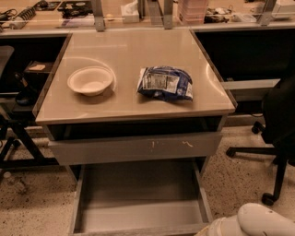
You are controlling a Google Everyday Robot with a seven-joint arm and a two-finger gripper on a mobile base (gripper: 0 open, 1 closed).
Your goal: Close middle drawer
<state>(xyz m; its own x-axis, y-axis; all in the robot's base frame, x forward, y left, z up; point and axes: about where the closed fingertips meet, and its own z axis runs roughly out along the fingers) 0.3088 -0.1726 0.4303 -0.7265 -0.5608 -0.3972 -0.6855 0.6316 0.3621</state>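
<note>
The middle drawer (pixel 140 196) is pulled far out toward me at the bottom of the camera view. It is wide and shallow with a flat grey inside and nothing in it. Its front edge (pixel 138 229) lies along the bottom of the frame. Above it, the taller grey front with pale scratch marks (pixel 133 147) stands slightly out from the cabinet. My gripper is out of view. Only a white rounded part of my arm (pixel 258 223) shows at the bottom right corner, next to the drawer's right front corner.
On the beige cabinet top (pixel 124 50) sit a white bowl (pixel 90 80) and a blue snack bag (pixel 166 84). A black office chair (pixel 276 120) stands at the right, and another chair base (pixel 14 133) at the left. A cluttered counter (pixel 138 11) runs behind. The floor is speckled.
</note>
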